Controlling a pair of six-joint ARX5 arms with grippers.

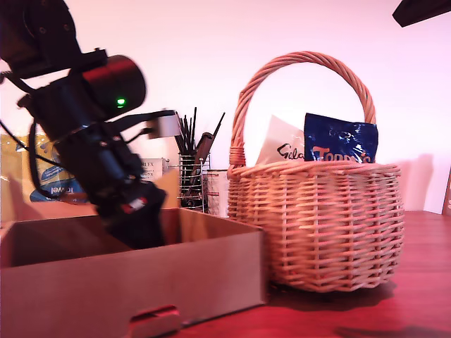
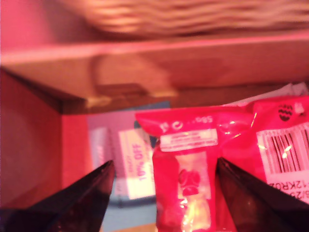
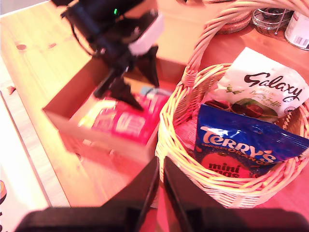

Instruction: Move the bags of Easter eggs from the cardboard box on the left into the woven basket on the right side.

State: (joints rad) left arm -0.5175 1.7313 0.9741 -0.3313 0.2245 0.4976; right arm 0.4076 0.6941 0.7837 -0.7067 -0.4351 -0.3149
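Nearest in the exterior view, the low brown corrugated cardboard box [image 1: 134, 282] fills the 7 o'clock part of the picture, its thumb cut-out tab in the front wall. Our first gripper [image 2: 161, 203] reaches down into that box on its black arm [image 1: 91, 155], and its wrist view shows the two dark jaws spread wide apart, one on each side of a glossy red-and-white candy pouch [image 2: 193, 169] that lies on the box floor; whether the jaws touch the pouch we cannot tell. A paper slip printed "10% OFF" [image 2: 137, 166] lies just beside the pouch.

Just beside the box, toward 3 o'clock in the exterior view, the large round light-tan wicker basket [image 1: 317, 225] stands upright on the reddish wooden table [image 1: 416, 296], its arched handle rising to 12 o'clock. Inside it, a dark blue-orange "Terry's" mini eggs pouch [image 3: 239, 147] leans against a white "Galaxy" pouch [image 3: 263, 89]; both poke above the rim.

Our second gripper [image 3: 159, 188] hangs above the basket's near rim, jaws pressed together with nothing between them.

Farther back, at 10 o'clock of the basket, a black wire utensil holder [image 1: 190, 179] stands with dark utensils, and a yellow pack [image 1: 28, 169] sits behind the box.
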